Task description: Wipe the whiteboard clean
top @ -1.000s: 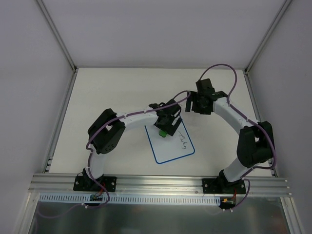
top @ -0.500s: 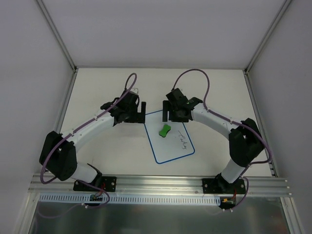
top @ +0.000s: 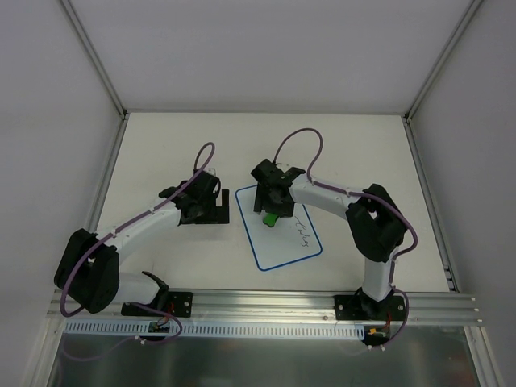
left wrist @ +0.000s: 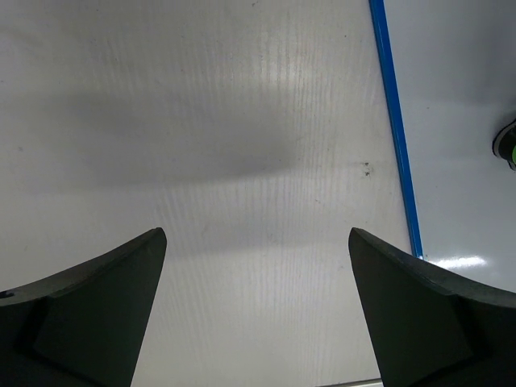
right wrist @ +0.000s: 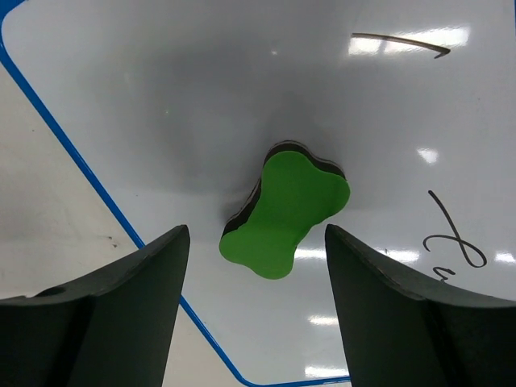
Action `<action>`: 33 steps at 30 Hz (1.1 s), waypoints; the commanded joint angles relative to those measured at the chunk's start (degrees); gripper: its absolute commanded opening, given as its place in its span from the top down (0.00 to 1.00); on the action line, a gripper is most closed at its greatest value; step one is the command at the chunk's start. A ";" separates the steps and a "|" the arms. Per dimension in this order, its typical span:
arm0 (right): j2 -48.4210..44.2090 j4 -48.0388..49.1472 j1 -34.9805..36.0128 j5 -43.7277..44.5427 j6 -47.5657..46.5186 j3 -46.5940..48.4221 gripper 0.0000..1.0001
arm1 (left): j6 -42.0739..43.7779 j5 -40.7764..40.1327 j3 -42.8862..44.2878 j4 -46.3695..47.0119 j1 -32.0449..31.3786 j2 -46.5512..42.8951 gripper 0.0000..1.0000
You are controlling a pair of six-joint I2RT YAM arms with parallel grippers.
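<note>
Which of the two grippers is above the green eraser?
The right gripper: it is open directly over the green eraser, which lies on the whiteboard. The left gripper, also open, is over bare table beside the board.

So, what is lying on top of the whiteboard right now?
A green eraser lies flat on the whiteboard, with handwriting beside it. Whether any writing is under the eraser cannot be seen.

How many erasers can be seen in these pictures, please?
1. The green eraser lies on the whiteboard, near its middle, just below the open right gripper. Another could be hidden under the arms.
</note>
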 commanded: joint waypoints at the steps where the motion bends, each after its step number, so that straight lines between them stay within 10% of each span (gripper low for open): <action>1: -0.25 -2.69 0.22 4.11 4.49 1.85 0.29 | -1.45 0.85 0.50 0.81 0.55 -1.06 0.04; 19: 2.21 -2.43 -1.45 3.32 4.32 1.50 0.53 | -6.63 5.42 8.66 2.40 0.55 10.53 0.15; 33: -2.09 -0.49 -3.30 2.53 -3.06 -1.14 0.86 | -11.91 4.63 16.93 2.92 0.55 22.93 0.51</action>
